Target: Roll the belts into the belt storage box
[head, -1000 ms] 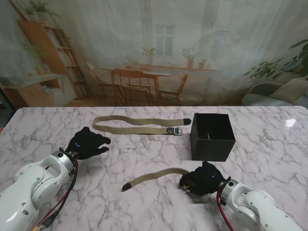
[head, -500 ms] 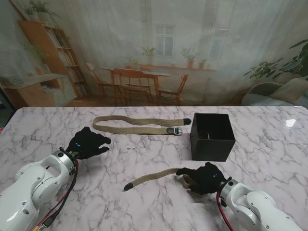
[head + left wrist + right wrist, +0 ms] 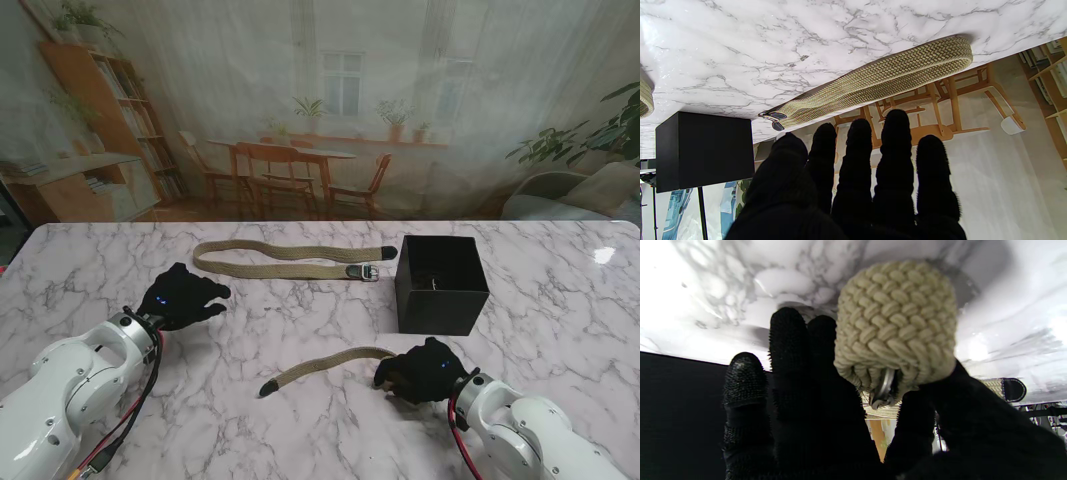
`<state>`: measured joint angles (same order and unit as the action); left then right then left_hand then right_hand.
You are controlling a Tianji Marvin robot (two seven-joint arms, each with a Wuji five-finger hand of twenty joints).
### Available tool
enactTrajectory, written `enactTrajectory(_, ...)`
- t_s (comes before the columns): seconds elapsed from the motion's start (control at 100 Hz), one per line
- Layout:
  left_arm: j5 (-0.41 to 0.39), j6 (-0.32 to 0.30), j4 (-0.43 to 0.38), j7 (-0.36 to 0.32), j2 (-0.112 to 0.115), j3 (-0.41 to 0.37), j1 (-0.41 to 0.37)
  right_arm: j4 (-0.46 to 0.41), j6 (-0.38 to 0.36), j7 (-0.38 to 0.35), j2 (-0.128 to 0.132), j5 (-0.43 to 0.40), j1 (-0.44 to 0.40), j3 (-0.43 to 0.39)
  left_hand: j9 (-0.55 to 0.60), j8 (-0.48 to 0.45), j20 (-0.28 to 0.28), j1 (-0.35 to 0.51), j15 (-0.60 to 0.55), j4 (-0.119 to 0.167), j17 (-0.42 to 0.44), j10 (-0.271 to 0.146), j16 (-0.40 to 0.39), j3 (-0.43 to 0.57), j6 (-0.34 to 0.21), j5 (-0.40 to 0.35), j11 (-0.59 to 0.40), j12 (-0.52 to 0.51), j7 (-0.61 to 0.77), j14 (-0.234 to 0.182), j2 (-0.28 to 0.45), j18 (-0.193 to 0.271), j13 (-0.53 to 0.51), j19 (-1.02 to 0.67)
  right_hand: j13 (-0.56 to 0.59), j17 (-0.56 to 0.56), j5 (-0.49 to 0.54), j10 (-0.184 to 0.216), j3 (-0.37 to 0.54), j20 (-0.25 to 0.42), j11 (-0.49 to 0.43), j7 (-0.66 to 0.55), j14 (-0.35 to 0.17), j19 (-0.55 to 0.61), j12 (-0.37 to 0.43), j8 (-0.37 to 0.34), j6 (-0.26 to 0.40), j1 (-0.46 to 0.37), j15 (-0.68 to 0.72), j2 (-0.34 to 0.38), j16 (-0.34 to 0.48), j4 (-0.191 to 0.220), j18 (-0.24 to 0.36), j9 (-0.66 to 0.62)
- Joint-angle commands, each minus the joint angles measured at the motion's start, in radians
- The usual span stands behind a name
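Note:
A beige woven belt lies on the marble table near me. My right hand is shut on its buckle end, which shows as a rolled coil between thumb and fingers, with the metal buckle peeking out. Its dark tip trails to the left. The black belt storage box stands just beyond that hand. A second belt, folded double, lies farther off left of the box, also the second belt. My left hand hovers above the table, nearer than that belt, holding nothing.
The marble table stretches wide around both hands. The box appears dark and square in the left wrist view. Behind the far table edge hangs a printed backdrop of a room with chairs.
My right hand is about as shut on the coil as before and the belt's free tip has slid slightly toward it. The left hand has not moved.

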<state>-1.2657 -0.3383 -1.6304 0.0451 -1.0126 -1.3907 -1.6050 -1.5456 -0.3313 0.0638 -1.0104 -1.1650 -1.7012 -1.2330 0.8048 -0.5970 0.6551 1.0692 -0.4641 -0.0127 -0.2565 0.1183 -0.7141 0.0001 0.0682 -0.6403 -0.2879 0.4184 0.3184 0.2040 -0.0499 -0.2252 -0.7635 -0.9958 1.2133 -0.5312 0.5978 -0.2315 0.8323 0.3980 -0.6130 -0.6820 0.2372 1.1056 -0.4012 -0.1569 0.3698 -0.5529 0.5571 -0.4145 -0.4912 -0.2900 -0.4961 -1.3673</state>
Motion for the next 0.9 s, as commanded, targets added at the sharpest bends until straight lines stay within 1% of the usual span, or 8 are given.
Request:
enactTrajectory(0.0,0.000,0.002,0.001,-0.011,-0.001,0.001,-0.001,-0.004,-0.002,-0.025,-0.002,-0.001,-0.017,-0.004,0.022,0.010,-0.011,0.039,-0.002,-0.010,0.006,0.017,0.003,-0.015,0.020,0.017,-0.014,0.006,-0.007,0.017,0.056,-0.022,-0.005,0.007,-0.041,0.026,0.071,0.181,0.208,0.010,0.052,-0.215,-0.174,0.001,0.022,0.033,-0.259,-0.035,-0.094,0.007,0.040,0.020,0.010,-0.009)
enactTrajectory(0.05,0.001,0.002,0.001,-0.012,-0.001,0.001,-0.001,-0.010,-0.014,-0.028,0.001,-0.017,-0.020,-0.011,0.022,0.010,-0.011,0.039,-0.002,-0.010,0.007,0.017,0.003,-0.015,0.020,0.017,-0.014,0.006,-0.007,0.018,0.055,-0.024,-0.005,0.007,-0.082,0.041,0.102,0.201,0.136,0.001,0.092,-0.099,-0.198,-0.002,0.025,-0.128,-0.342,0.189,-0.133,0.055,0.045,0.150,0.035,0.031)
enactTrajectory(0.1,0.000,0.001,0.001,-0.013,-0.001,0.002,0.000,-0.022,-0.025,-0.047,0.003,-0.023,-0.025,-0.021,0.022,0.010,-0.011,0.038,-0.002,-0.010,0.006,0.018,0.003,-0.015,0.022,0.018,-0.014,0.006,-0.007,0.018,0.055,-0.023,-0.004,0.007,-0.112,0.060,0.081,0.212,0.075,-0.005,0.099,-0.059,-0.207,-0.009,0.025,-0.195,-0.358,0.302,-0.150,0.034,0.050,0.172,0.062,0.053)
enactTrajectory(0.39,0.000,0.001,0.002,-0.014,-0.001,0.001,-0.001,-0.132,-0.064,-0.267,0.010,0.026,-0.066,-0.088,0.022,0.010,-0.010,0.038,-0.002,-0.010,0.007,0.017,0.003,-0.015,0.021,0.017,-0.014,0.006,-0.007,0.018,0.056,-0.025,-0.004,0.006,-0.300,0.129,-0.096,0.199,-0.029,-0.027,0.267,0.068,-0.218,-0.035,0.132,-0.238,-0.520,0.333,-0.282,0.052,0.145,0.207,0.138,0.281)
enactTrajectory(0.5,0.001,0.002,0.002,-0.014,-0.001,0.002,0.000,-0.171,-0.074,-0.347,0.015,0.030,-0.073,-0.108,0.023,0.010,-0.010,0.037,-0.002,-0.010,0.007,0.017,0.003,-0.015,0.022,0.017,-0.014,0.006,-0.007,0.018,0.055,-0.024,-0.004,0.007,-0.367,0.139,-0.138,0.170,0.351,-0.034,0.267,0.085,-0.196,-0.043,0.161,-0.296,-0.521,0.256,-0.308,-0.111,0.175,0.265,0.153,0.374)
enactTrajectory(0.61,0.001,0.002,0.002,-0.015,-0.001,0.002,0.000,-0.189,-0.068,-0.393,0.017,0.050,-0.073,-0.114,0.023,0.010,-0.010,0.040,-0.002,-0.010,0.007,0.018,0.003,-0.013,0.021,0.017,-0.014,0.006,-0.007,0.018,0.056,-0.023,-0.005,0.007,-0.392,0.136,-0.162,0.147,0.710,-0.040,0.248,0.106,-0.175,-0.046,0.166,-0.326,-0.535,0.202,-0.308,-0.229,0.182,0.374,0.166,0.421)
enactTrajectory(0.71,0.001,0.003,0.002,-0.014,-0.001,0.001,-0.001,-0.193,-0.062,-0.399,0.018,0.043,-0.072,-0.114,0.022,0.010,-0.010,0.039,-0.002,-0.010,0.006,0.018,0.003,-0.015,0.021,0.018,-0.014,0.006,-0.007,0.018,0.056,-0.024,-0.005,0.007,-0.392,0.122,-0.165,0.141,0.737,-0.048,0.237,0.116,-0.166,-0.042,0.169,-0.336,-0.546,0.115,-0.302,-0.282,0.187,0.569,0.178,0.430)
enactTrajectory(0.89,0.000,0.004,0.002,-0.014,-0.001,0.001,-0.001,-0.209,-0.050,-0.422,0.019,0.028,-0.077,-0.117,0.022,0.010,-0.011,0.041,-0.002,-0.010,0.007,0.018,0.003,-0.014,0.023,0.018,-0.014,0.006,-0.007,0.017,0.055,-0.023,-0.004,0.008,-0.406,0.121,-0.185,0.107,0.738,-0.066,0.286,0.153,-0.146,-0.053,0.191,-0.315,-0.569,0.028,-0.309,-0.301,0.201,0.600,0.181,0.476)
